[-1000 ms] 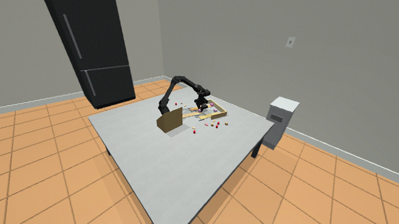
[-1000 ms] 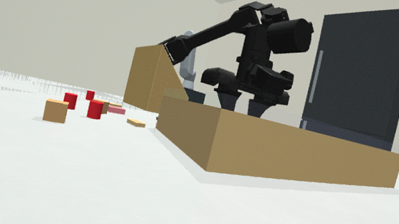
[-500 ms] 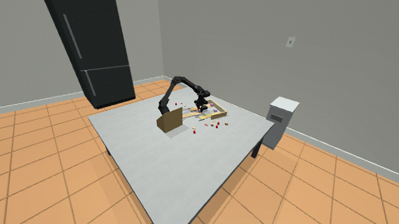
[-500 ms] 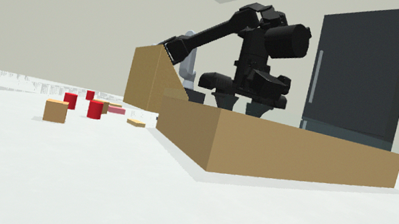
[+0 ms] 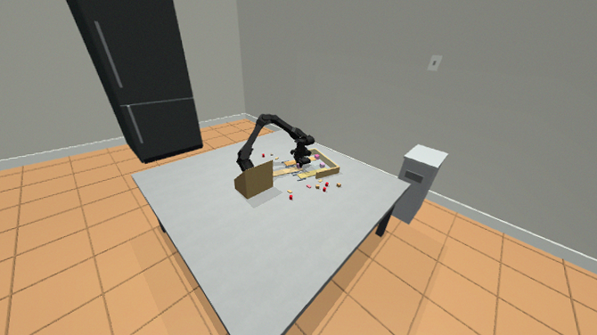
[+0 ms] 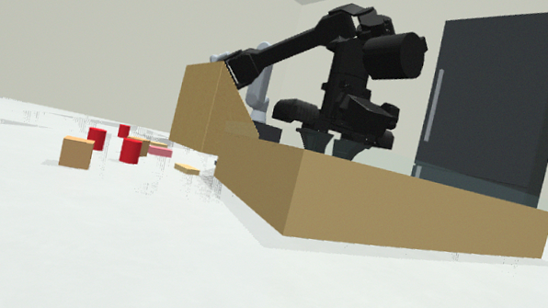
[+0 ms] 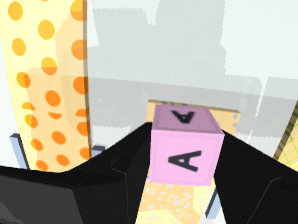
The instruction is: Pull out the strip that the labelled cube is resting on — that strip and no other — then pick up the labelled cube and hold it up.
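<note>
A pink cube (image 7: 185, 157) marked "A" sits between my two black fingers in the wrist view. My gripper (image 7: 180, 131) (image 5: 299, 165) (image 6: 325, 150) is shut on this cube, low inside the shallow tan tray (image 5: 328, 172) (image 6: 407, 216). A pale orange speckled strip (image 7: 169, 223) lies just under the cube. An orange-dotted yellow strip (image 7: 47, 63) lies to the left of it. Another strip (image 7: 290, 156) shows at the right edge. In the exterior view the tray wall hides my fingertips and the cube.
A tall cardboard box (image 5: 254, 179) (image 6: 197, 103) stands beside the tray. Red cylinders (image 6: 130, 150) (image 5: 289, 197), a tan block (image 6: 75, 153) and a flat pink piece (image 6: 160, 151) lie loose on the table. A black fridge (image 5: 137, 69) and a grey bin (image 5: 418, 179) stand off the table.
</note>
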### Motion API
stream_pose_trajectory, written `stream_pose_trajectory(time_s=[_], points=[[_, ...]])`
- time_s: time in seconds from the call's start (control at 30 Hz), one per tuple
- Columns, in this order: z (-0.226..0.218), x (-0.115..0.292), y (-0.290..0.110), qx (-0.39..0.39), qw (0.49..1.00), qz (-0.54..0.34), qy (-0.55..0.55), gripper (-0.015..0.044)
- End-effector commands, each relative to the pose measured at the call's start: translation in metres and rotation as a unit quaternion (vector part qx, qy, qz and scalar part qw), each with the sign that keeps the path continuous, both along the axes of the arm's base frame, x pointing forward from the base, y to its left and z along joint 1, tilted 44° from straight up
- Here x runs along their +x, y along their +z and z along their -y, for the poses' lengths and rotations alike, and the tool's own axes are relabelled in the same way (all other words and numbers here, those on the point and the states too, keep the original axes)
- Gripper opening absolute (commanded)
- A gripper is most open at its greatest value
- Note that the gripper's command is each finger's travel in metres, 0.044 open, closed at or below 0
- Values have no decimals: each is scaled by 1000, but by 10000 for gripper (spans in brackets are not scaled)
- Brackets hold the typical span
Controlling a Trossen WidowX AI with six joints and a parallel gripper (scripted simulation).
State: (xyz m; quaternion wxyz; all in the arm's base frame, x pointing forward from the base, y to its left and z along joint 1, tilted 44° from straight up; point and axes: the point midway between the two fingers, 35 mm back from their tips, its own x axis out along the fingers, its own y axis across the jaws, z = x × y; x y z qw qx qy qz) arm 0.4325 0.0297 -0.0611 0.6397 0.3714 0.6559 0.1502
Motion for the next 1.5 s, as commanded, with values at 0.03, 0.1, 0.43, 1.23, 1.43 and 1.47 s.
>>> stream_pose_trajectory(time_s=[0.03,0.1,0.43,1.23,1.43,1.47], points=[[6,-13,6,0,1000,-2,1,0],[9,-20,10,0,1000,-2,0,0],[23,-61,26,2,1000,-6,-1,0],[18,-125,25,2,1000,-8,-1,0],[28,-127,35,2,1000,-8,-1,0],[33,-127,40,1,1000,-8,-1,0]])
